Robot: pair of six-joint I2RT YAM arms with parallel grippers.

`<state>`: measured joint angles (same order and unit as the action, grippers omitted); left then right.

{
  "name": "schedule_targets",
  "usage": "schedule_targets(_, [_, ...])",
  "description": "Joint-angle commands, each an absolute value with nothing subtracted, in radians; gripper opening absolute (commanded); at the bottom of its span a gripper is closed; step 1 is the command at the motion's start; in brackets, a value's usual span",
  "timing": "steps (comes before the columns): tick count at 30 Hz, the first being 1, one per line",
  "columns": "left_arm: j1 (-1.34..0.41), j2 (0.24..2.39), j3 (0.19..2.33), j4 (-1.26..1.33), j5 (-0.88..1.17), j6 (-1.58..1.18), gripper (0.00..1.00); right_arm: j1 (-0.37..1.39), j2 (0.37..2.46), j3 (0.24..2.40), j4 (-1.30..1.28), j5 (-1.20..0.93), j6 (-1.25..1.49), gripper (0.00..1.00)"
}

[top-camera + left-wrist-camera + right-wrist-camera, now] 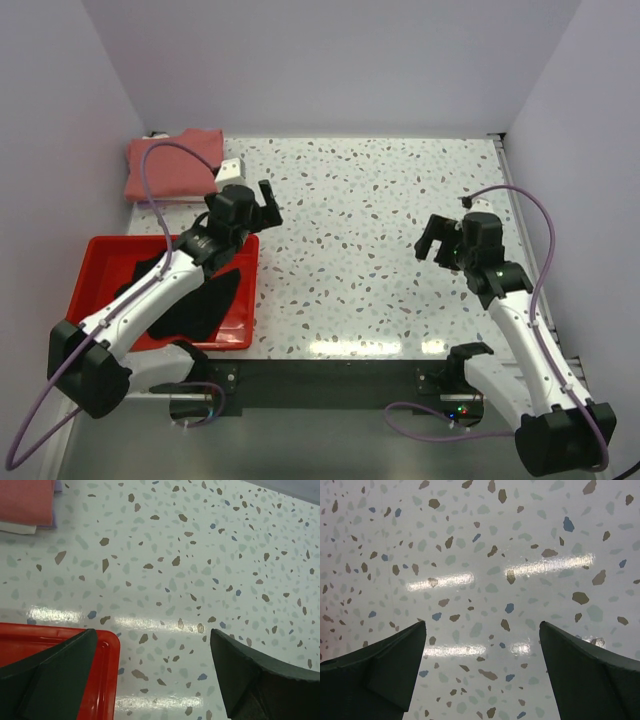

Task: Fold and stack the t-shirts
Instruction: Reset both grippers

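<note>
I'm holding my left gripper with its jaws spread wide and nothing between them. My right gripper is hanging the same way, wide and empty, over the speckled terrazzo-pattern table.

The crumpled black cloth t-shirt is lying behind my left jaws, back toward my base, inside the rigid bright red plastic tray. The tray's corner is sitting just beneath one left finger. Ahead and to the left of those jaws, the folded dusty salmon t-shirt is topping a stack, with cream-white and pale lavender edges peeking out below.

I'm judging the risks now. Swinging back for the black shirt, a finger could be catching that tray rim and dragging the tray along. A shallow pinch could be lifting a single layer, so the shirt comes up bunched. A wide sweep could be nudging the finished stack askew.

I'm reading no brand, label or writing anywhere.
</note>
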<state>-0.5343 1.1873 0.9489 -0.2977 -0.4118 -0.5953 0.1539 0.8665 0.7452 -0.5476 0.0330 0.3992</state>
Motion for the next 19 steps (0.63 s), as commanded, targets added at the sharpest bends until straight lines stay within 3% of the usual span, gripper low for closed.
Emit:
schedule_targets(1, [-0.615, 1.135, 0.93, -0.317, -0.544, -0.699, 1.0, 0.149, 0.812, 0.729, -0.488, 0.023, 0.4, 0.99])
schedule_targets(13, [-0.888, 1.233, 0.95, -0.42, -0.612, -0.802, 1.0, 0.15, 0.747, 0.698, -0.459, 0.052, 0.403, 0.99])
schedule_targets(19, [-0.891, 1.238, 0.948, -0.42, -0.614, -0.804, 1.0, 0.15, 0.756, 0.693, -0.451, 0.043, 0.413, 0.99])
